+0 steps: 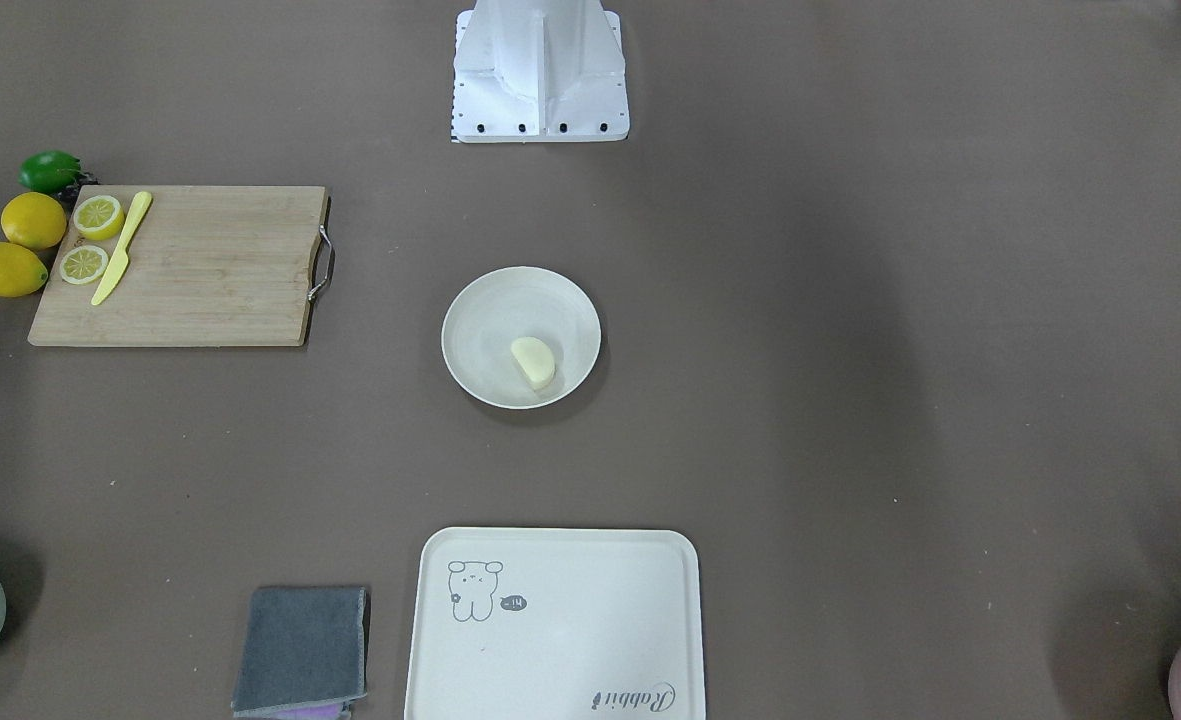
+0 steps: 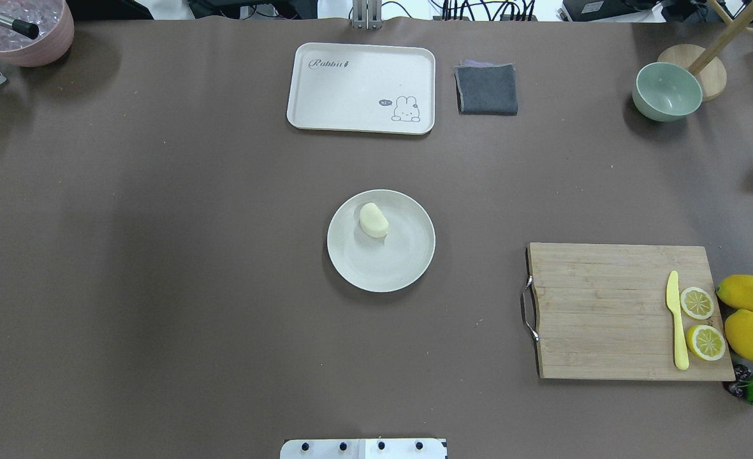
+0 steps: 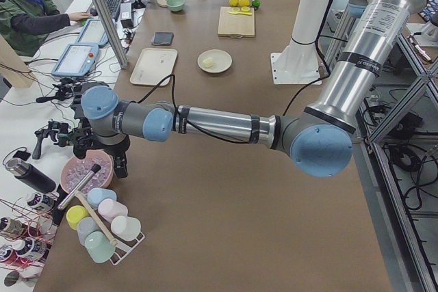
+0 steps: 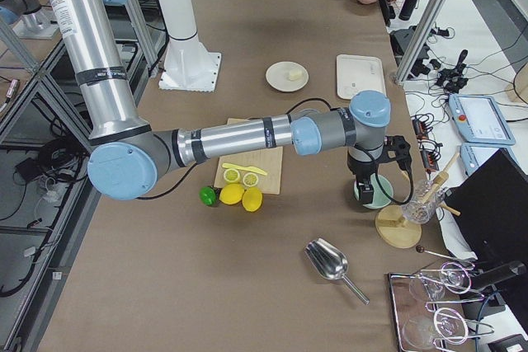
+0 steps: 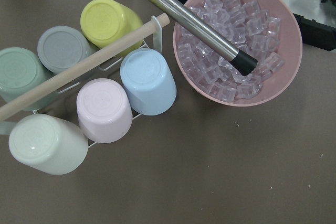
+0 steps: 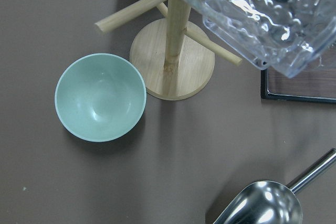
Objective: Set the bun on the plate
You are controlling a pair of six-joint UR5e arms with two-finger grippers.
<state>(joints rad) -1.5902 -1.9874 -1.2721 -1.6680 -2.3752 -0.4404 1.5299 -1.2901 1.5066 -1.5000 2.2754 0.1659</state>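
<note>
Bun (image 1: 533, 362), small, smooth, pale cream-yellow and half-dome shaped, lies inside the round off-white plate with a raised rim (image 1: 470, 300) at the table's middle, on the side nearer the cream rectangular tray with a drawing (image 1: 570, 640). Both arms are well apart from it: the left gripper (image 3: 115, 166) hangs over the pink bowl of ice cubes (image 5: 298, 51), the right gripper (image 4: 369, 187) over the pale green bowl (image 6: 100, 97). Both grippers' fingers stand apart.

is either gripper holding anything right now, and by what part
No: the left gripper and right gripper are both open and empty. The bun lies free on the plate.
</note>
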